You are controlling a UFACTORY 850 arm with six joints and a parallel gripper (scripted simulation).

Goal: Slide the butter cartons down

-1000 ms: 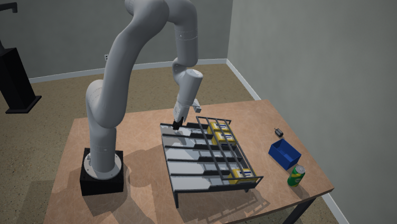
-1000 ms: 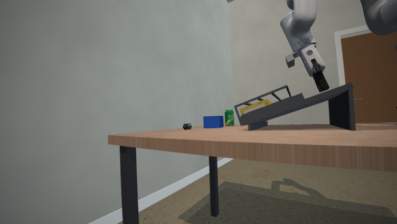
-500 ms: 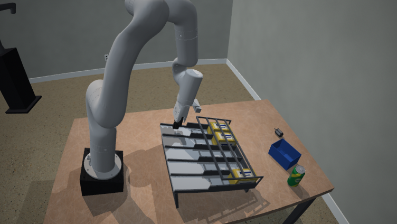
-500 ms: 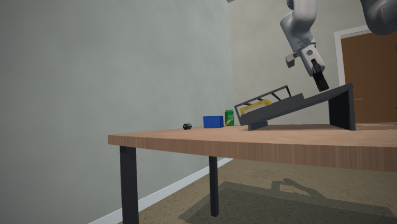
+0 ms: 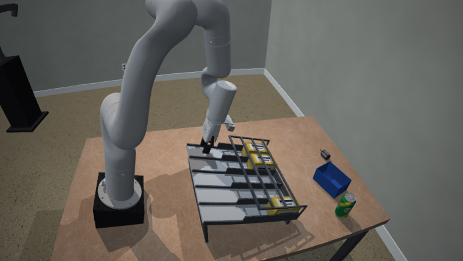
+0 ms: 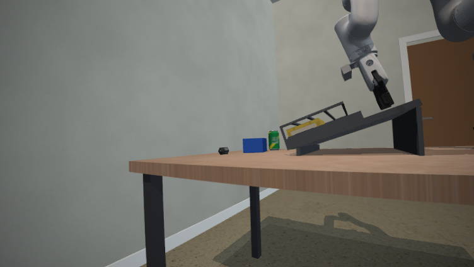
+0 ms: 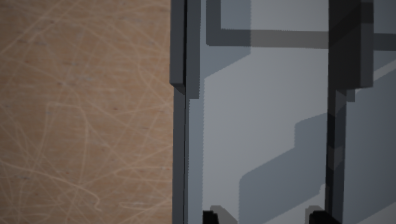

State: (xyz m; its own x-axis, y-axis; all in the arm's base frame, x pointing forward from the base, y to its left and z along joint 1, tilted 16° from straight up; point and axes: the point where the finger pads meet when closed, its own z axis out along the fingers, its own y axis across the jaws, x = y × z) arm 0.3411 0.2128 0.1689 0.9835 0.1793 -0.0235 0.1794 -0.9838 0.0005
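Note:
The sloped shelf (image 5: 239,181) has five lanes and a barred stop at its low end. Three yellow butter cartons lie at the bottom stop: one in the far lane (image 5: 253,147), one in the lane beside it (image 5: 260,159), and one in the nearest lane (image 5: 282,204). My gripper (image 5: 207,146) hovers over the top of the far lane, open and empty. In the wrist view its fingertips show at the bottom edge, apart over the bare grey lane floor. In the side view the gripper (image 6: 382,96) is just above the shelf's high end.
A blue bin (image 5: 331,178), a green can (image 5: 345,204) and a small black object (image 5: 324,154) stand on the table right of the shelf. The robot base (image 5: 119,197) is at the left. The wall is close on the right.

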